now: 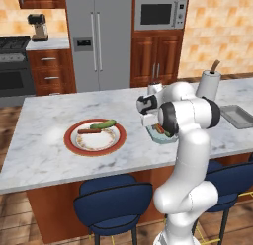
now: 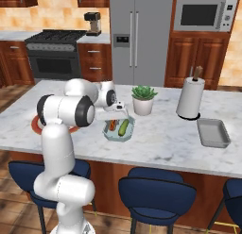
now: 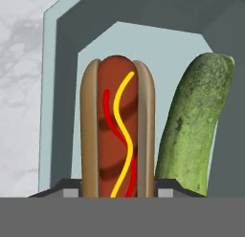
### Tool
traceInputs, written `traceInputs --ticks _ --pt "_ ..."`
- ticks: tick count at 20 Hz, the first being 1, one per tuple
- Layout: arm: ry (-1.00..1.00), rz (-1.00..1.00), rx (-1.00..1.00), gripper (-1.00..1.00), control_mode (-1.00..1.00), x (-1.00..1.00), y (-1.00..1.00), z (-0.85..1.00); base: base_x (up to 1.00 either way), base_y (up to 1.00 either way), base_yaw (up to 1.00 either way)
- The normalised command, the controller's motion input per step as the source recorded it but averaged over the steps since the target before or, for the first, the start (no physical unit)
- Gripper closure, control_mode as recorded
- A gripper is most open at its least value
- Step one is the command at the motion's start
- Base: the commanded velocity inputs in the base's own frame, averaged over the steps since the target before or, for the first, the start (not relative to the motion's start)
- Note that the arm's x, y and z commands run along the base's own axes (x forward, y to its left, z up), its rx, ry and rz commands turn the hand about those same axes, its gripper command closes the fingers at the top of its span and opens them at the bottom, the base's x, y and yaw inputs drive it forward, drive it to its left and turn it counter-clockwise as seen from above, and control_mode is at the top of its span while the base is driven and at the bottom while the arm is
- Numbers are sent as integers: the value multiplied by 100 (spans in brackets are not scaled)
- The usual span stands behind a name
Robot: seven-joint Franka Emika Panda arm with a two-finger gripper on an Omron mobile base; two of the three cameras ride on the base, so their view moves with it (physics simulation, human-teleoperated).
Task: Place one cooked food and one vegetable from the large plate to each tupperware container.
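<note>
- While the arm reaches low over the marble worktop, the hand sits right over the pale teal tub, w/ its two dark tips on either side of the bun sausage.
- Grip state: tips flank the bun's near end, touching or nearly so; can't tell from the hand view whether they're clamped on it or just apart, since the tips sit mostly at the frame's bottom edge.
- Bun sausage lies flat in the teal tub, red and yellow squiggles along its top.
- Cucumber lies in the same tub, just beside the bun, roughly parallel; right base view shows both together in the tub, cucumber on the side toward the potted plant.
- Large plate w/ red rim is on the worktop to the robot's left, well apart from the teal tub; on it a plain sausage and a second cucumber, side by side, nearly touching.
- Grey tub sits far right on the worktop, near the paper-towel roll; prob. nothing in it, but the angle is shallow.
- Teal tub also seen in left base view, partly behind the arm's elbow.
</note>
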Motion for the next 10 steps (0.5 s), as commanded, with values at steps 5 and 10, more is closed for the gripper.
traceInputs --ticks 5,10 --pt "0 0 0 100 -100 0 0 -13 0 0 0" --pt "0 0 0 -100 -100 0 0 0 0 0 0"
